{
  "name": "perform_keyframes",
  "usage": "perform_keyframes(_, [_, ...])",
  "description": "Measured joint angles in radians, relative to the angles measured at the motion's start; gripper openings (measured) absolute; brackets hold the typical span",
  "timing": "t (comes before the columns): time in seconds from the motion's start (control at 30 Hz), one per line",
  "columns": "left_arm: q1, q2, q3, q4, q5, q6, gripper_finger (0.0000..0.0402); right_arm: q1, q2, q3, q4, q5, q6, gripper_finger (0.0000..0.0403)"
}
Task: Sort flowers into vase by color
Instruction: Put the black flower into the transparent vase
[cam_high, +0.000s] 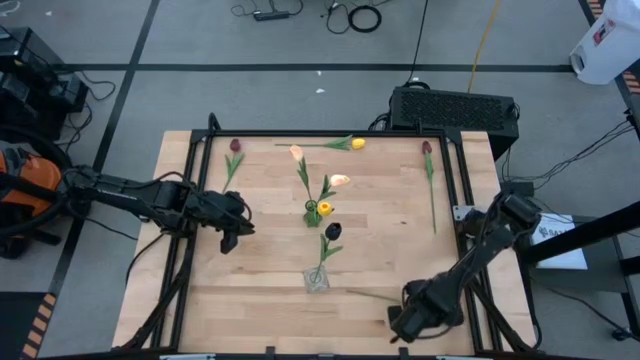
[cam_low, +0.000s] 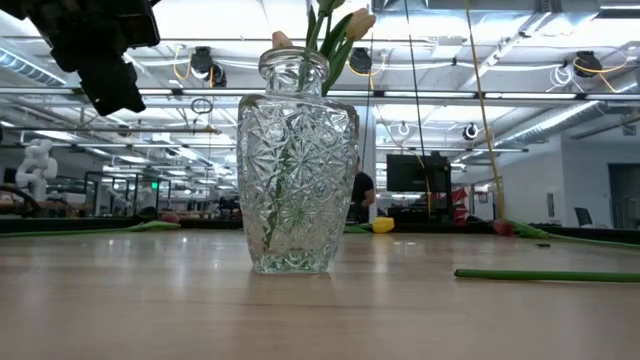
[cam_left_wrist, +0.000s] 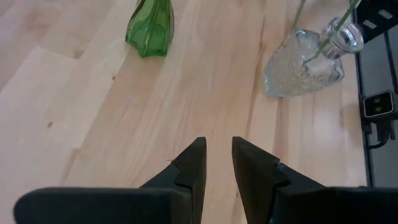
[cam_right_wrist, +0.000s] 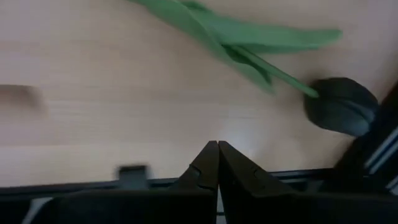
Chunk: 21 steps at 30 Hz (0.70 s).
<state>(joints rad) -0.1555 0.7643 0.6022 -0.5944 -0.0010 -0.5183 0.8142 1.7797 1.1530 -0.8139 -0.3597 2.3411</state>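
A clear cut-glass vase (cam_high: 316, 280) (cam_low: 298, 170) (cam_left_wrist: 303, 65) stands near the table's middle with a dark tulip (cam_high: 333, 231) in it. Behind it, a green vase (cam_high: 313, 211) (cam_left_wrist: 150, 28) holds yellow and peach tulips (cam_high: 338, 181). A maroon tulip (cam_high: 235, 147), a yellow one (cam_high: 357, 144) and a red one (cam_high: 427, 148) lie flat near the far edge. A near-black tulip (cam_right_wrist: 341, 106) lies in front of my shut right gripper (cam_high: 405, 320) (cam_right_wrist: 217, 155), its stem (cam_high: 370, 295) (cam_low: 540, 275) on the wood. My left gripper (cam_high: 232, 225) (cam_left_wrist: 219, 155) hovers slightly open left of the vases.
A black frame (cam_high: 190, 180) borders the table on its left, right and far sides and shows close by the near-black tulip in the right wrist view. Bare wood (cam_high: 260, 290) lies between the left gripper and the glass vase. A black box (cam_high: 455, 105) sits beyond the far edge.
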Motion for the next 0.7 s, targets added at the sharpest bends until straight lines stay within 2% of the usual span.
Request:
perform_keyframes(0.4, [0.000, 0.000, 0.000, 0.067, -0.006, -0.001, 0.0084, 0.078, 0.072, -0.015, -0.101, -0.053, -0.037, 0.0000])
perform_keyframes(0.7, [0.000, 0.000, 0.000, 0.066, -0.022, -0.053, 0.0084, 0.064, 0.064, -0.148, 0.031, -0.039, -0.050, 0.0000])
